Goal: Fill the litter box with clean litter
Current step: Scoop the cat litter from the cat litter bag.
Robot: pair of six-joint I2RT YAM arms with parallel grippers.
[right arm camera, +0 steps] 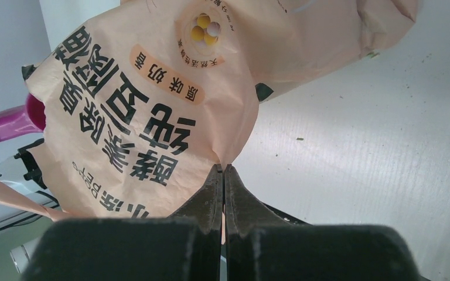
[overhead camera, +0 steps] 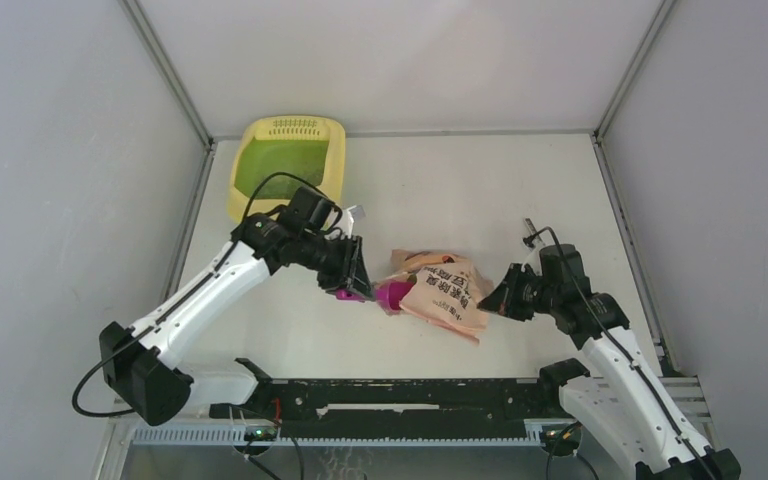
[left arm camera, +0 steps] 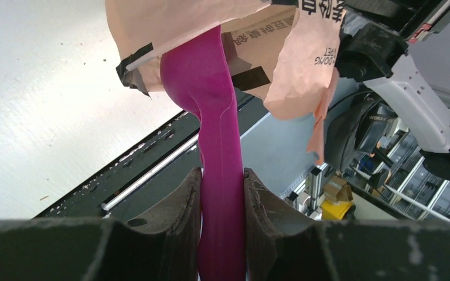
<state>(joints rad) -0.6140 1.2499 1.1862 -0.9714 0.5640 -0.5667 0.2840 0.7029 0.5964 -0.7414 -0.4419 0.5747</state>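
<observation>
The pale yellow litter box (overhead camera: 332,150) with a green floor sits at the table's far left. My left gripper (overhead camera: 358,288) (left arm camera: 222,172) is shut on the handle of a magenta scoop (overhead camera: 392,294) (left arm camera: 211,99), whose head is inside the mouth of the peach bag (overhead camera: 447,290) (left arm camera: 293,64). My right gripper (overhead camera: 491,296) (right arm camera: 224,168) is shut on an edge of that bag (right arm camera: 152,111), holding that edge up off the table. The scoop handle (right arm camera: 9,120) shows at the left of the right wrist view. The clean litter is hidden inside the bag.
A black rail (overhead camera: 400,395) runs along the near edge between the arm bases. Grey walls enclose the table on the left, back and right. A few stray granules (right arm camera: 375,55) lie on the white tabletop.
</observation>
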